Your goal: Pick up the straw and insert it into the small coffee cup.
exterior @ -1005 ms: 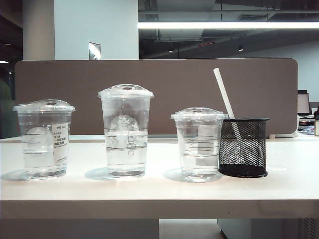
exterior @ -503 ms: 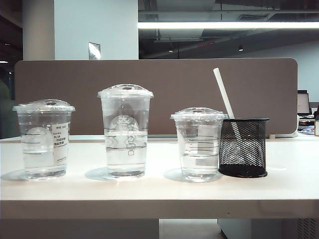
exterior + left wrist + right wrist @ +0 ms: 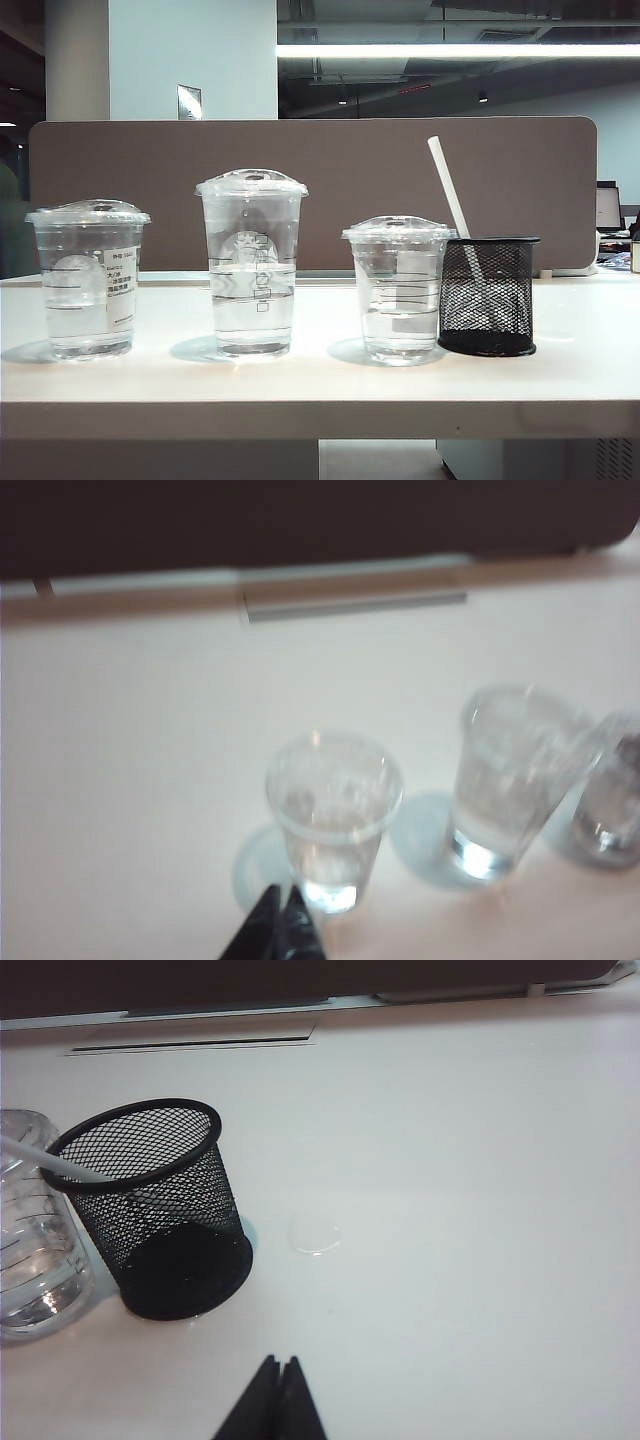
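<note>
Nothing grasped yet: long thin white straw (image 3: pixel 452 200) leaning in black mesh holder (image 3: pixel 489 296) just beside small clear domed-lid coffee cup (image 3: pixel 399 288), left gripper (image 3: pixel 279 908) and right gripper (image 3: pixel 280 1378) both pressed together above white table (image 3: pixel 580 370), probably needing opening, then reaching for straw.

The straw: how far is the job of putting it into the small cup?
Nothing looks done. The straw leans in the black mesh holder, beside the small coffee cup. Left gripper and right gripper have shut fingers and hold nothing. Left: grasping, lifting, inserting through the lid.
</note>
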{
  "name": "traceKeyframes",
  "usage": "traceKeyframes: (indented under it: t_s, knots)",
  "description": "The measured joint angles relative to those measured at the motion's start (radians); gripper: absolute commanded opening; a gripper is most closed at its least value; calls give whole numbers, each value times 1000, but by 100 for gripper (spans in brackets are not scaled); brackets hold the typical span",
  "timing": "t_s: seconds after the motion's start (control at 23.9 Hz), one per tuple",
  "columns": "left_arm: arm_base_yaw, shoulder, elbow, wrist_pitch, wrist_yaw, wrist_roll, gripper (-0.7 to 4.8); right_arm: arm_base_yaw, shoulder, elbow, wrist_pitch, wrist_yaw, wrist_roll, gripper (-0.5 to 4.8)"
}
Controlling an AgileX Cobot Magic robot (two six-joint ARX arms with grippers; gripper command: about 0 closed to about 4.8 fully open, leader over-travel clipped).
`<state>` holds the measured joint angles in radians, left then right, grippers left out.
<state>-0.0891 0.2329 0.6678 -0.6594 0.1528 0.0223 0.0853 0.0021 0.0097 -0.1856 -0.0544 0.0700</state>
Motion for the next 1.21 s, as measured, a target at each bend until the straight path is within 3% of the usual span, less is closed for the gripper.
traceKeyframes:
  t_s: [0.08, 0.34, 0.46, 0.59, 0.75, 0.92, 1.05, 1.21]
  knots:
    - [0, 35, 235, -134, -13, -12, -4, 0, 0, 0, 0, 0, 0, 0]
    - [0, 23, 542, -394, 30, -32, -4, 0, 0, 0, 0, 0, 0, 0]
    - [0, 24, 784, -642, 47, -49, -4, 0, 0, 0, 0, 0, 0, 0]
    - [0, 22, 887, -711, 48, -51, -4, 0, 0, 0, 0, 0, 0, 0]
    - [0, 23, 977, -707, 66, -74, -4, 0, 0, 0, 0, 0, 0, 0]
    - [-1, 19, 984, -739, 185, -66, -4, 0, 0, 0, 0, 0, 0, 0]
    - [0, 18, 899, -768, 287, -56, -4, 0, 0, 0, 0, 0, 0, 0]
    - [0, 19, 731, -770, 315, -53, -4, 0, 0, 0, 0, 0, 0, 0]
